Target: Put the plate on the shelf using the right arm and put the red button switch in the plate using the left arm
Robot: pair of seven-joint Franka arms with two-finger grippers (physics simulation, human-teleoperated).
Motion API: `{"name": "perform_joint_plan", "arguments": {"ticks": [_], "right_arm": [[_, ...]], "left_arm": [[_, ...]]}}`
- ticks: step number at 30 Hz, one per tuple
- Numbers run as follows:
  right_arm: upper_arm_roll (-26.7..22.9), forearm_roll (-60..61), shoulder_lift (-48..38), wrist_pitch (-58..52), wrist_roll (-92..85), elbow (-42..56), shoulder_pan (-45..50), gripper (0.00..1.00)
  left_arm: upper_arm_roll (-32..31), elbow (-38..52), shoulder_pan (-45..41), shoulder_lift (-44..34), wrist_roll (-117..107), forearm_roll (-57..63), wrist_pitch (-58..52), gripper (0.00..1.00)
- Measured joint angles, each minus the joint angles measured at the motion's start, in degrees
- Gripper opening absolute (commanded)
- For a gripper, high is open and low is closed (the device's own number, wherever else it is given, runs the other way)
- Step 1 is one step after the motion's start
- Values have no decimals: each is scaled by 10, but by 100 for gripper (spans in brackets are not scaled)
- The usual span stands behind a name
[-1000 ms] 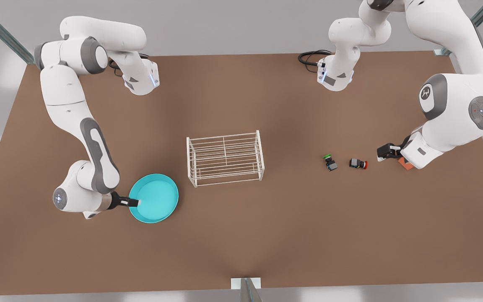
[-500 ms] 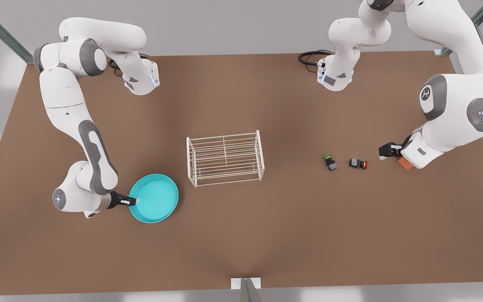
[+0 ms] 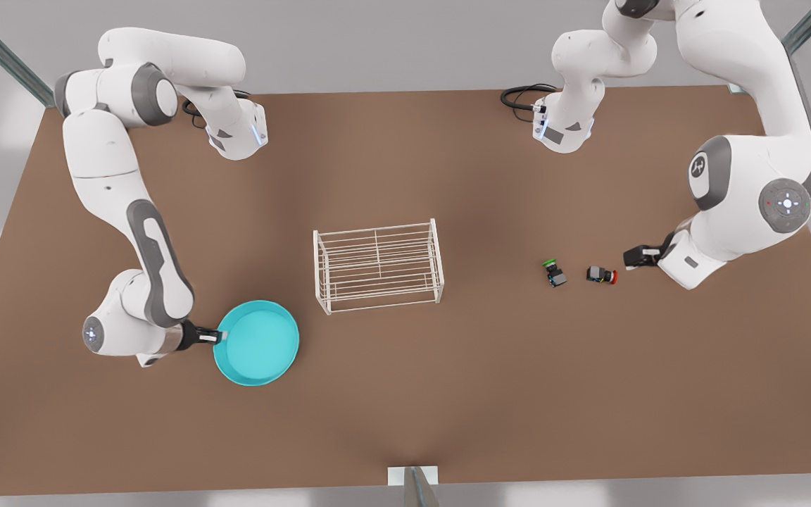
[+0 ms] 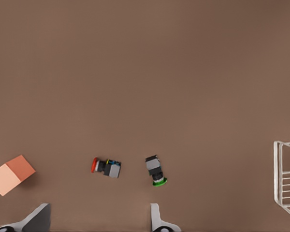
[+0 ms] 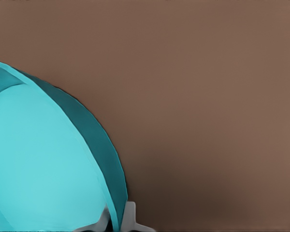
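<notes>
Pincer on our right arm (image 3: 210, 337) is clamped on the rim of the round turquoise plate (image 3: 258, 343), one finger (image 5: 131, 218) outside the wall and one inside; the plate sits well back from the front edge of the brown tabletop (image 3: 405, 394). We judge the lift comes next, then a carry to the white wire shelf (image 3: 378, 265) beyond. Farther off, our left pincer (image 3: 635, 257) hovers spread wide and empty just beside the small red button switch (image 3: 601, 275), short of the green-capped switch (image 3: 554, 272); it needs centring and lowering.
</notes>
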Motion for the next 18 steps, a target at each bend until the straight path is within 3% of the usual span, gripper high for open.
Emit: {"name": "perform_joint_plan", "arguments": {"ticks": [7,10,15,18], "right_arm": [[3,0,-29,-29,-7,1,-6,27],[5,0,-52,-51,-9,14,-5,26],[5,0,-75,-85,-12,21,-5,26],[7,0,-93,-107,-13,21,-5,26]], "left_arm": [[-1,-49,-32,54,-202,-8,57,100],[-3,26,-24,81,-280,-28,77,100],[-4,72,-25,88,-358,-52,96,100],[-5,13,-33,64,-378,-43,108,100]]}}
